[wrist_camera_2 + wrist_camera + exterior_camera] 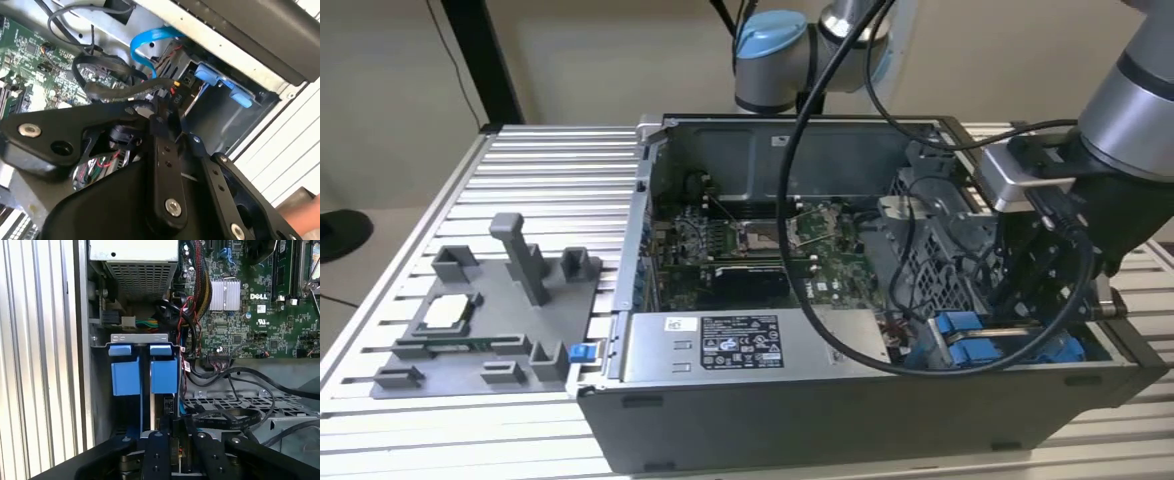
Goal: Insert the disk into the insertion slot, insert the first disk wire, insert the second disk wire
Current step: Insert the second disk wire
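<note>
The disk (pixel 145 375) is sitting in its slot at the corner of the computer case (pixel 854 420), its blue carrier tabs showing just ahead of the gripper (pixel 175 452). The gripper is holding nothing between its fingers, right at the bay. To seat the wire well, I judge the plug should be squared to the socket and pressed straight. The case is also holding the motherboard (pixel 260 305), beyond the gripper, and the power supply box (pixel 747 345)
</note>
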